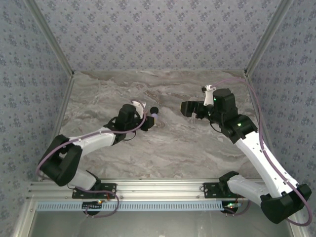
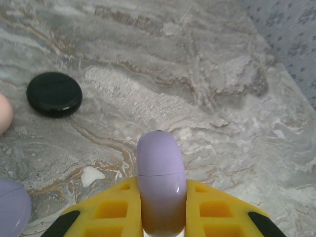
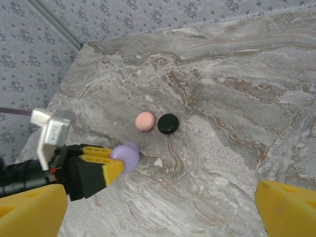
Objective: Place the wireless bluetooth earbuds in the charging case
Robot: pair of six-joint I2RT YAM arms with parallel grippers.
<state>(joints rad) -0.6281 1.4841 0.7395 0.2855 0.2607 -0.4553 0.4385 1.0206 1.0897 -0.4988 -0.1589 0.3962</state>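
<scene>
My left gripper (image 2: pixel 162 190) is shut on a pale lavender charging case (image 2: pixel 160 163), closed and held edge-on between the yellow fingers (image 2: pixel 111 210), well above the marble table. From the right wrist view the same case (image 3: pixel 126 158) sticks out of the left gripper (image 3: pixel 106 165). From above, the left gripper (image 1: pixel 148 121) is at mid table. My right gripper (image 1: pixel 192 108) hangs open and empty over the table's right half, its yellow fingertips (image 3: pixel 286 210) wide apart. The earbuds are out of view.
A black round case (image 2: pixel 54 94) and a pinkish round case (image 3: pixel 144 121) lie side by side on the marble table (image 3: pixel 222 123), beyond the left gripper. Another lavender case (image 2: pixel 11 205) lies close by its left finger. Patterned walls (image 1: pixel 158 29) enclose the table.
</scene>
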